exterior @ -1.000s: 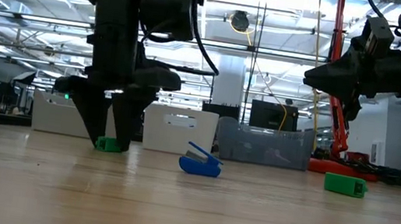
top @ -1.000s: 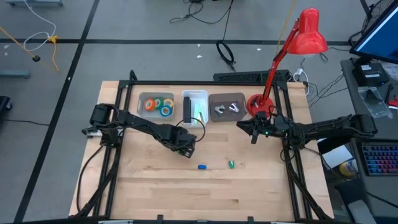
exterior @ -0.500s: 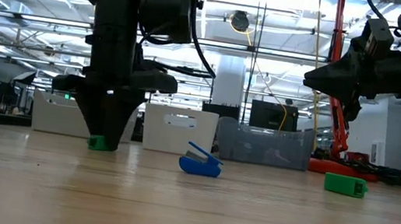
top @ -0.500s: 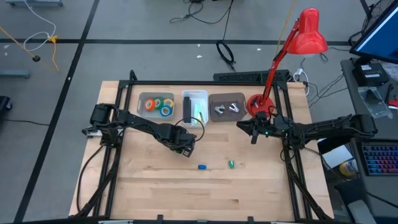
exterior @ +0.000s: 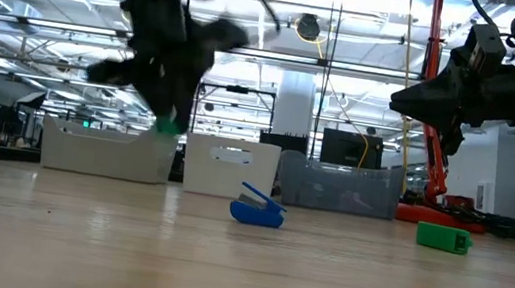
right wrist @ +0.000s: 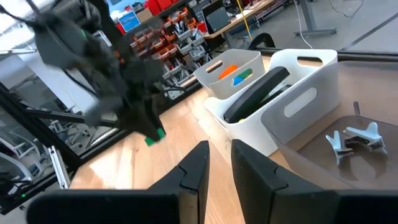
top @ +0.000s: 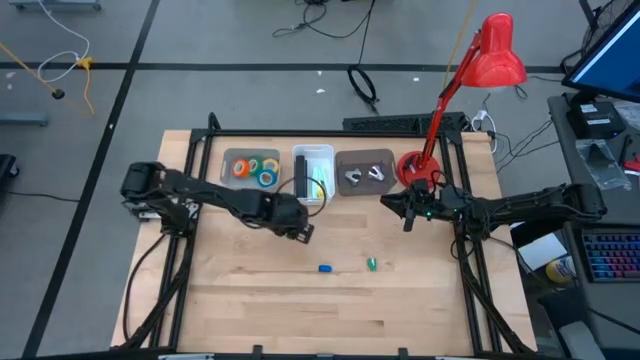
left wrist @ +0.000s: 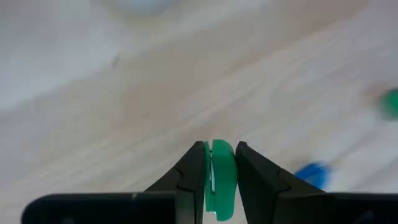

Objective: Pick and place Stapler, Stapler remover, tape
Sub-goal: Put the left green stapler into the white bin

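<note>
A small green stapler (left wrist: 219, 180) is clenched between the fingers of the left end effector (top: 301, 233) and is held clear above the desk (top: 250, 290), in front of the middle white bin (top: 313, 173). The tape (top: 256, 168) rolls lie in the leftmost bin, and two metal staple removers (top: 364, 175) lie in the grey tray. A blue stapler (exterior: 257, 209) and another green one (exterior: 443, 237) rest on the desk, apart from each other. The right end effector (top: 407, 213) is held above the desk near the red lamp (top: 478, 68) base, its fingers set close together with nothing between them.
</note>
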